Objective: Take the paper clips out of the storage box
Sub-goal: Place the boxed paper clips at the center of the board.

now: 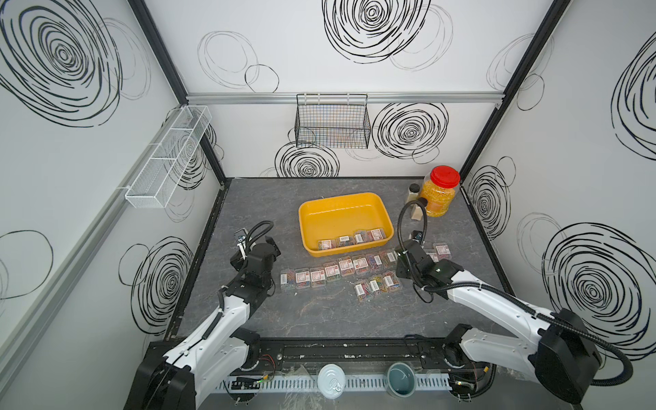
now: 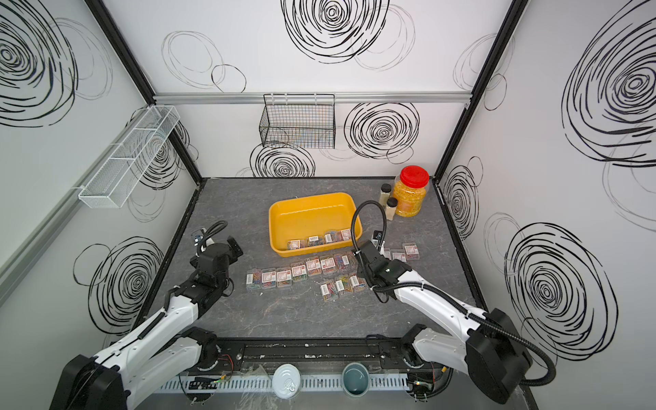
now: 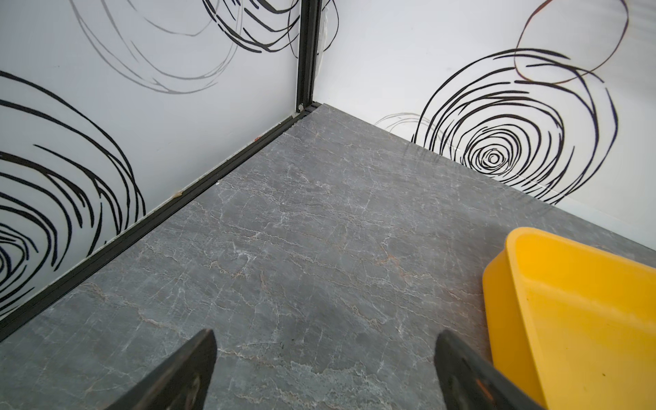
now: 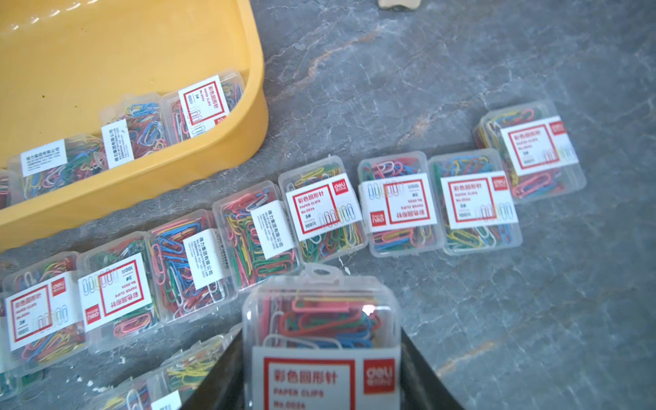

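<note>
In both top views the yellow tray (image 1: pixel 340 220) sits in the middle of the table (image 1: pixel 319 312), with bare room to its left and behind. Four clip cases (image 1: pixel 349 239) line its near wall. Roughly thirteen loose cases (image 1: pixel 337 269), hard to count, lie outside that wall.

Left wrist: the left tool (image 3: pixel 324 335) is spread apart over bare table beside the tray's corner.

Right wrist: the right tool (image 4: pixel 321 340) is clamped on one case (image 4: pixel 321 312) above the row.
</note>
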Controlling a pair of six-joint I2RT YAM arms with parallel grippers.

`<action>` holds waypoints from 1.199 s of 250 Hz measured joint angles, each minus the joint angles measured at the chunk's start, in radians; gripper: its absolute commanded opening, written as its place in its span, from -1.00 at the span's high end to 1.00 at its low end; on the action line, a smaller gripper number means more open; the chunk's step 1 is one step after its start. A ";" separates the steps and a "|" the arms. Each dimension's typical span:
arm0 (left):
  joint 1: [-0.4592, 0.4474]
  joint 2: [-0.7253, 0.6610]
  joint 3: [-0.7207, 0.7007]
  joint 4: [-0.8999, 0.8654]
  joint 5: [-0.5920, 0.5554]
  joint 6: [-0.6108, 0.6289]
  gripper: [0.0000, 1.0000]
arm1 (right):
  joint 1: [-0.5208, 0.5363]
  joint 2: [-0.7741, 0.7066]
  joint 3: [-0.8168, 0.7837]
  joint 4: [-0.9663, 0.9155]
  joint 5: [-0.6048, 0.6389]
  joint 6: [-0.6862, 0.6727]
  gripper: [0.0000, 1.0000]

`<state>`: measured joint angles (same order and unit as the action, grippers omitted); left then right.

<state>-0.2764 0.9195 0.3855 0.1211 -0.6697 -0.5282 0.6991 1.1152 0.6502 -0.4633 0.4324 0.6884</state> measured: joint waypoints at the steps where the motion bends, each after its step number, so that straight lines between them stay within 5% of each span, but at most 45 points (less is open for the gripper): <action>1: 0.000 0.000 0.000 0.000 0.000 0.000 -0.98 | 0.001 -0.005 -0.003 -0.001 0.000 0.004 0.12; 112: 0.021 -0.054 -0.021 -0.006 0.000 -0.013 -0.98 | 0.013 -0.114 -0.093 -0.019 0.013 0.131 0.07; 300: 0.021 -0.035 -0.027 -0.009 0.002 -0.016 -0.98 | -0.071 0.009 -0.220 0.114 -0.066 0.138 0.07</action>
<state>-0.2550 0.8848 0.3588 0.1120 -0.6682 -0.5438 0.6277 1.1240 0.4305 -0.3492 0.3664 0.8261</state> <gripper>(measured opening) 0.990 0.525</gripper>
